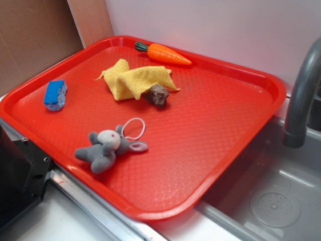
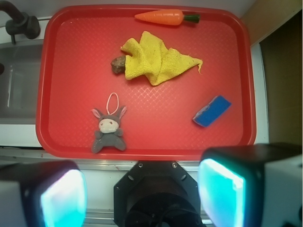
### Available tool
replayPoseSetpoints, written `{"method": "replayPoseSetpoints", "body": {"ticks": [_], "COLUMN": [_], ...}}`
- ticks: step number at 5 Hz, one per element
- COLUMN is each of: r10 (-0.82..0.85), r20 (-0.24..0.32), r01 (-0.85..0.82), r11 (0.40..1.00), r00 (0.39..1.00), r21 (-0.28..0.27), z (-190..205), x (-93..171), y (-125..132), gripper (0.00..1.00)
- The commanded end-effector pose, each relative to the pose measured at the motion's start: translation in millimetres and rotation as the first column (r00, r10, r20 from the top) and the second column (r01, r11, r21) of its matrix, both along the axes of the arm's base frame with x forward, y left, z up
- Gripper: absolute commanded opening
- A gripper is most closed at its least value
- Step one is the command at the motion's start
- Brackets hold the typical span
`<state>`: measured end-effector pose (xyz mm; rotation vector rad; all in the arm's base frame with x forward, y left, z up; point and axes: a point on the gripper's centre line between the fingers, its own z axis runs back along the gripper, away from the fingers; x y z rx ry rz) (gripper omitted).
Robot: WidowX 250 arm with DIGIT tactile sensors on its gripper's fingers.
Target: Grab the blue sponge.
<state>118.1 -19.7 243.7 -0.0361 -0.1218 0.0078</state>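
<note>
The blue sponge (image 1: 55,94) is a small bright-blue block with a pale rough side, lying near the left edge of the red tray (image 1: 225,165). In the wrist view the blue sponge (image 2: 211,111) lies at the right side of the tray (image 2: 71,71), tilted. My gripper (image 2: 142,194) hangs high above the tray's near edge, well short of the sponge. Its two fingers with cyan pads (image 2: 61,198) stand wide apart and hold nothing. The exterior view does not show the gripper.
On the tray lie a grey plush toy (image 1: 105,146), a crumpled yellow cloth (image 1: 133,80), a brown lump (image 1: 157,94) and an orange toy carrot (image 1: 165,53). A grey sink (image 1: 271,201) with a dark faucet (image 1: 301,95) borders the tray's right side.
</note>
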Motion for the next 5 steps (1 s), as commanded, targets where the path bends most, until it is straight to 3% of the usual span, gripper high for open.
{"method": "replayPoseSetpoints", "body": {"ticks": [1, 2, 3, 4, 5], "r10": [0.467, 0.600, 0.684, 0.722, 0.788], "r20": [0.068, 0.076, 0.124, 0.089, 0.132], "r01": [-0.461, -0.593, -0.671, -0.713, -0.780], "r11": [0.883, 0.799, 0.729, 0.691, 0.614], "r00": [0.881, 0.796, 0.719, 0.686, 0.601], "r21": [-0.088, -0.096, -0.136, -0.116, -0.117], "z": [-17, -30, -49, -72, -99], "x": [0, -5, -4, 1, 5], "y": [25, 41, 62, 78, 97], "gripper": [1.00, 1.00, 1.00, 1.00, 1.00]}}
